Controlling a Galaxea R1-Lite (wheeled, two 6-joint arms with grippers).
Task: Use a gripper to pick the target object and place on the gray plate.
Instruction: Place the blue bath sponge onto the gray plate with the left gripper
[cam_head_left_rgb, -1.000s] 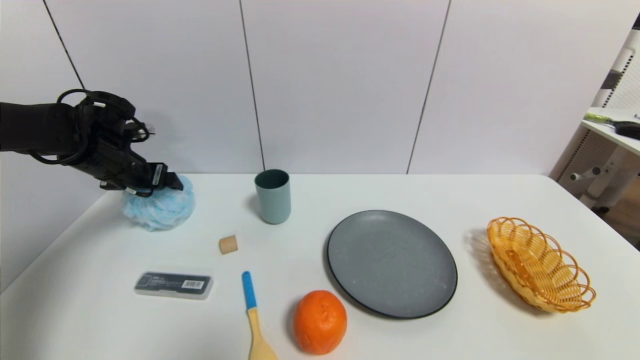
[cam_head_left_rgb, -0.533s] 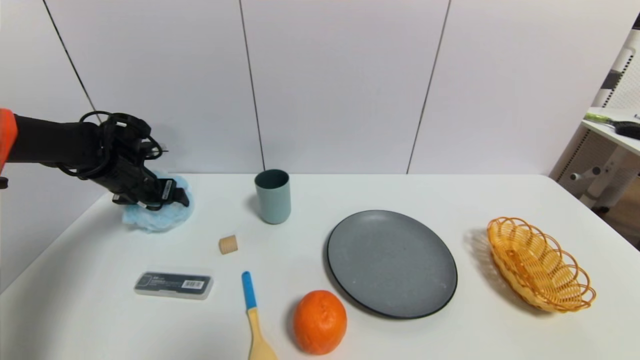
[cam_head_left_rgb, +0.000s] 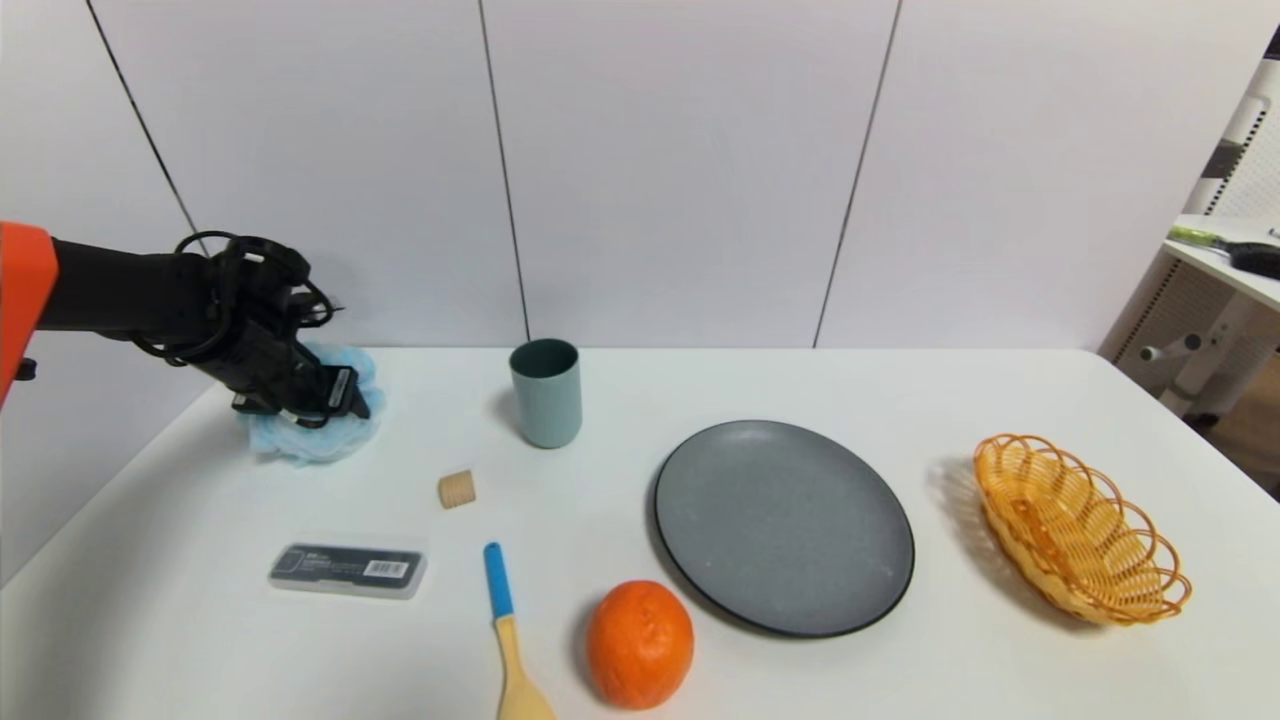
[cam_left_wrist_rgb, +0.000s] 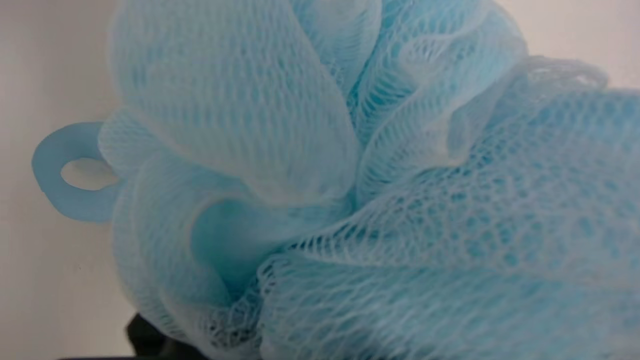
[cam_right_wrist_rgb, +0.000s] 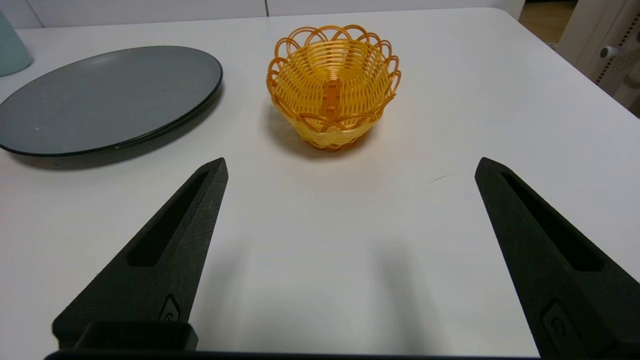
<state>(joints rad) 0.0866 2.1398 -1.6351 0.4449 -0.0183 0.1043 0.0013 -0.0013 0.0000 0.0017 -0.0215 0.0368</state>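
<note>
blue mesh pouf under the left end effector

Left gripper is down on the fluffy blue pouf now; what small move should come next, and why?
Probably close the left gripper on the fluffy light-blue mesh bath pouf. It is pressed into the pouf, whose mesh fills the left wrist view, yet a firm grip isn't visible. The pouf sits on the white table, far from the speckled gray plate.

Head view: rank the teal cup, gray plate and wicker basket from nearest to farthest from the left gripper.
Left gripper sits on the blue pouf, table's left rear.
1. Teal cup, just right of it.
2. Gray plate, center-right.
3. Wicker basket, far right.
</note>
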